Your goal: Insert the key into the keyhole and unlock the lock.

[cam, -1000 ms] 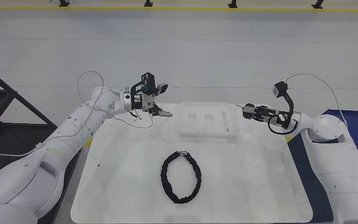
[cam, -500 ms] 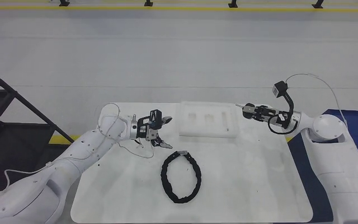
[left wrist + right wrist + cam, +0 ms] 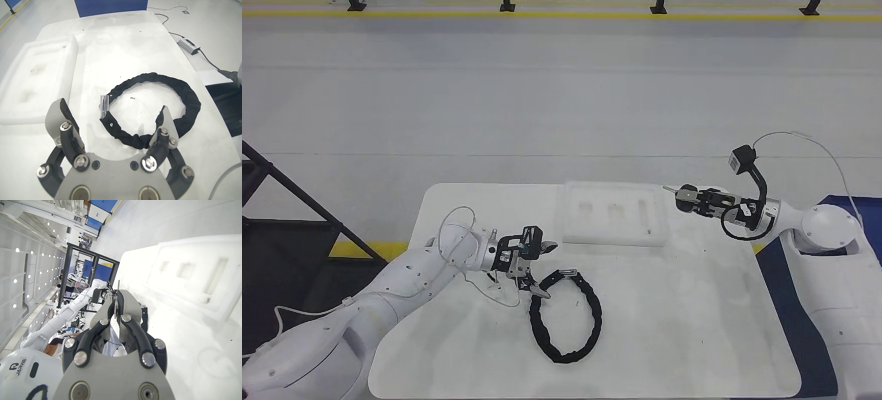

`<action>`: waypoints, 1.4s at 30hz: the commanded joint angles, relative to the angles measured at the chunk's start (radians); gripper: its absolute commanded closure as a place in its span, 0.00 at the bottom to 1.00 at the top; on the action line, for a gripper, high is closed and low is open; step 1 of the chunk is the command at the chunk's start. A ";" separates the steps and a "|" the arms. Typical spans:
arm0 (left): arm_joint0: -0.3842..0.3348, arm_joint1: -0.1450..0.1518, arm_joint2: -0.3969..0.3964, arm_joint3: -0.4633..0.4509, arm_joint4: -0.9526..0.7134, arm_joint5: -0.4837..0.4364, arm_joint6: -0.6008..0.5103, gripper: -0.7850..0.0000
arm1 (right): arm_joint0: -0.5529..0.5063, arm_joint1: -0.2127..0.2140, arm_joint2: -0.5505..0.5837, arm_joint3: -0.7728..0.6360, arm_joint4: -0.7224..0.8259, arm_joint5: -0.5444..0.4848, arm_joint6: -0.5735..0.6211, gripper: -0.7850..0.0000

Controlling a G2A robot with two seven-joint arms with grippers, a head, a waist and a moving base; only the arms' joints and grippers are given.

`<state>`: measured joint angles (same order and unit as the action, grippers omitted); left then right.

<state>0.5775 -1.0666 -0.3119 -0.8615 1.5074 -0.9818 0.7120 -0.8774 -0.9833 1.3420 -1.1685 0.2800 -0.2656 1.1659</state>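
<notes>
A black fabric-sleeved chain lock [image 3: 566, 318] lies in a loop on the white table, its chrome lock cylinder [image 3: 104, 106] joining the two ends. My left gripper [image 3: 539, 284] hovers low beside that cylinder, open, its fingers [image 3: 62, 113] spread on either side of the chain [image 3: 166, 91] with nothing between them. My right gripper [image 3: 679, 193] is held above the table's far right, next to the foam tray, shut on a thin metal key [image 3: 118, 289] whose blade sticks out past the fingertips.
A white foam tray [image 3: 614, 216] with several rectangular recesses sits at the table's back edge, between both arms. A black frame [image 3: 282, 195] stands off the table to the left. A power brick and cable [image 3: 189, 44] lie on the floor.
My left arm has swung down and forward from near the foam tray's corner to the chain lock's cylinder end, gripper still open. The right arm has stayed put with the key.
</notes>
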 commanded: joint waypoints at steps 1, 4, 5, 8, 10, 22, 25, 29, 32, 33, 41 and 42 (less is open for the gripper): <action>0.000 0.000 0.000 0.000 0.000 0.000 0.000 0.00 | 0.000 0.000 0.000 0.000 0.000 0.000 0.000 1.00; 0.000 0.000 0.000 0.000 0.000 0.000 0.000 0.00 | 0.000 0.000 0.000 0.000 0.000 0.000 0.000 1.00; 0.000 0.000 0.000 0.000 0.000 0.000 0.000 0.00 | 0.000 0.000 0.000 0.000 0.000 0.000 0.000 1.00; 0.000 0.000 0.000 0.000 0.000 0.000 0.000 0.00 | 0.000 0.000 0.000 0.000 0.000 0.000 0.000 1.00; 0.000 0.000 0.000 0.000 0.000 0.000 0.000 0.00 | 0.000 0.000 0.000 0.000 0.000 0.000 0.000 1.00; 0.007 -0.058 0.004 0.044 -0.038 -0.010 -0.021 0.00 | 0.000 0.000 0.000 0.000 0.000 0.000 0.000 1.00; -0.008 -0.094 0.019 0.091 -0.023 -0.004 -0.035 0.00 | 0.000 0.000 0.000 0.000 0.000 0.000 0.000 1.00; -0.023 -0.136 0.041 0.151 0.013 0.001 -0.019 0.00 | 0.000 0.000 0.000 0.000 0.000 0.000 0.000 1.00; -0.030 -0.163 0.056 0.197 0.044 0.014 0.011 0.00 | 0.000 0.000 0.000 0.000 0.000 0.000 0.000 1.00; -0.033 -0.172 0.062 0.212 0.059 0.021 0.014 0.00 | 0.000 0.000 0.000 0.000 0.000 0.000 0.000 1.00; -0.047 -0.231 0.096 0.318 0.140 0.064 0.076 0.00 | 0.000 0.000 0.000 0.000 0.000 0.000 0.000 1.00; -0.047 -0.237 0.098 0.330 0.144 0.066 0.085 0.00 | 0.000 0.000 0.000 0.000 0.000 0.000 0.000 1.00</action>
<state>0.5297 -1.2977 -0.2157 -0.5448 1.6485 -0.9182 0.7874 -0.8774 -0.9833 1.3420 -1.1685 0.2800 -0.2656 1.1659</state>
